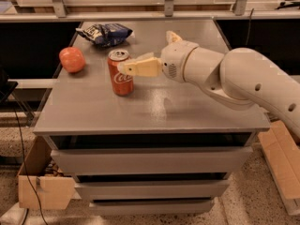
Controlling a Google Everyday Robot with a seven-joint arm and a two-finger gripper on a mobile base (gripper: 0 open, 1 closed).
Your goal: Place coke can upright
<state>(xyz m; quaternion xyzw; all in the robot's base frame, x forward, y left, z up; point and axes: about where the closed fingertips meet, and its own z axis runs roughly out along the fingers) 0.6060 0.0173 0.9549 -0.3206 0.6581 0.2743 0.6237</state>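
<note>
Plainly, the coke can stands upright on the grey desk, its silver top facing up and its white script facing the camera. It sits in the left half of the desktop as the camera sees it, about midway between the near edge and the far edge. The white arm reaches in from the right side, over the desk's right edge, and ends in the gripper, which hangs just right of the can at the height of its upper half. The gripper is released. Its two pale fingers are spread wide, one finger pointing left, its tip crossing the can's upper right side, the other poking up and back toward the far edge, well clear of the can. Whether the nearer fingertip actually touches the can cannot be told, but nothing is clamped between the two. A round orange-red fruit lies near the left edge, apart from the can and a little farther back. A crumpled blue chip bag rests toward the far left corner, behind the can. Below the desk's near left corner an open cardboard box sits on the speckled floor.
</note>
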